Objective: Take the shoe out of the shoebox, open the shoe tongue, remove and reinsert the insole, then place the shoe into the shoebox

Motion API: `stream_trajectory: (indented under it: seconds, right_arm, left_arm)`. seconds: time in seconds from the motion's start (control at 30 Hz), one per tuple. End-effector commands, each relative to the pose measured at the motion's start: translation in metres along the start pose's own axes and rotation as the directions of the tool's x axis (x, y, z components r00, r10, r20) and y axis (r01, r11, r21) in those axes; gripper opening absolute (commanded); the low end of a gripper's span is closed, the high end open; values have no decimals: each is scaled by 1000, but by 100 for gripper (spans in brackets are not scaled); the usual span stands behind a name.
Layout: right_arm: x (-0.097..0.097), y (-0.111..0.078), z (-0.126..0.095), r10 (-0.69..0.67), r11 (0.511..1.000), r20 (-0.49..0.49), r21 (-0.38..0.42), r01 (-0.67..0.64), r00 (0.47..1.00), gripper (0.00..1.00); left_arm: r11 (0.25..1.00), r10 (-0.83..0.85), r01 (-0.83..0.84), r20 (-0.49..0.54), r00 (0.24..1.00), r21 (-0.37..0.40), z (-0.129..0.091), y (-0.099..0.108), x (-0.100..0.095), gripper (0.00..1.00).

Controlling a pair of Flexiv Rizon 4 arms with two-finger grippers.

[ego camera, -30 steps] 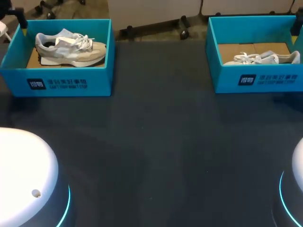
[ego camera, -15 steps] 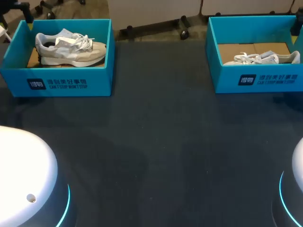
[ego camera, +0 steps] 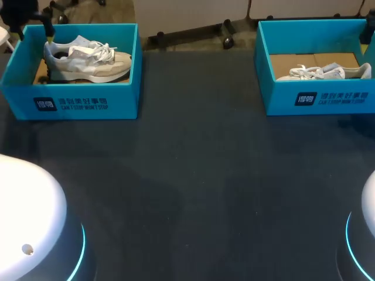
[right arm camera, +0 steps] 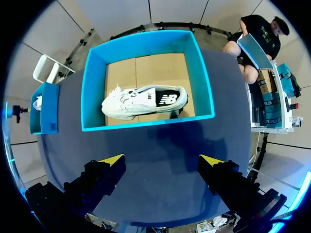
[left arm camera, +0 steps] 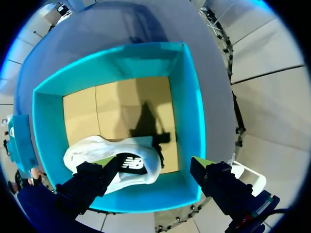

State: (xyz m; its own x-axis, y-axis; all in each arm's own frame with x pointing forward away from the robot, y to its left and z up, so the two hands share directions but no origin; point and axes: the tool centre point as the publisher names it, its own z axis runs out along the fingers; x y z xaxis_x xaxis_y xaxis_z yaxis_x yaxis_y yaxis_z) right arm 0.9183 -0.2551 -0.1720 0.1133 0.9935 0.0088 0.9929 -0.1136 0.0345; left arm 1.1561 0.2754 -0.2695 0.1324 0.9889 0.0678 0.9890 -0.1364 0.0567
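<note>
A grey and beige sneaker (ego camera: 87, 60) lies in the left blue shoebox (ego camera: 70, 102), toe toward the table's middle. My left gripper (left arm camera: 153, 164) hangs open over that box's heel end. The sneaker's white heel (left arm camera: 121, 162) sits under and between its yellow tips, untouched. In the head view both dark fingers show at the box's far left corner. A second white sneaker (right arm camera: 145, 102) lies in the right shoebox (right arm camera: 146, 124). My right gripper (right arm camera: 163, 161) is open over the bare table, short of that box.
The two shoeboxes stand at the table's far corners, the right one (ego camera: 319, 96) holding its shoe (ego camera: 322, 72) on brown cardboard. The dark tabletop (ego camera: 193, 175) lies between them. White arm bases (ego camera: 26, 216) fill the near corners.
My left gripper has moved to the right, from outside the left box's far corner to over the sneaker's heel. The right side looks unchanged.
</note>
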Motion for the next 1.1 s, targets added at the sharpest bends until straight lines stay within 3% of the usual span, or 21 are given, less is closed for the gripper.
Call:
stream_trajectory:
  seconds: [0.03, 0.53, 1.1]
  right_arm:
    - [0, 0, 0, 1, 1000, 1, 0, -1, 1000, 100]
    - [0, 0, 0, 1, 1000, 1, 0, -1, 1000, 100]
    - [0, 0, 0, 1, 1000, 1, 0, -1, 1000, 100]
  left_arm:
    - [1000, 13, -13, 0, 1000, 21, 20, 25, 2, 100]
    - [1000, 13, -13, 12, 1000, 26, 60, 52, 4, 100]
    - [999, 31, -33, 43, 999, 31, 87, 55, 1, 100]
